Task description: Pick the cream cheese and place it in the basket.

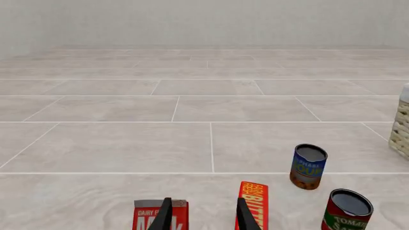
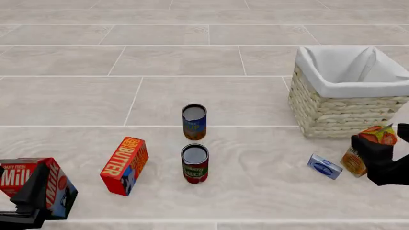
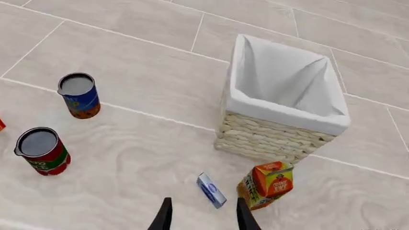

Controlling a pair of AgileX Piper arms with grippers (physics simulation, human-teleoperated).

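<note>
Cream cheese point(image 3: 211, 190) is lying low-center, just above the right gripper point(image 3: 199, 215). Its fingers are sitting spread, grasping nothing.

Clutter on the pale grey tiled floor

Two open-topped cylindrical cans stand upright mid-floor — a blue-and-orange soup can point(image 2: 194, 121) farther back, a red-and-green tomato can point(image 2: 195, 163) just in front of it. To their left an orange-red rectangular butter box point(image 2: 124, 166) stands tilted; farther left, at the near edge, sits a red-and-blue milk carton point(image 2: 38, 184). An orange juice carton point(image 2: 367, 149) stands on the far right.
</note>
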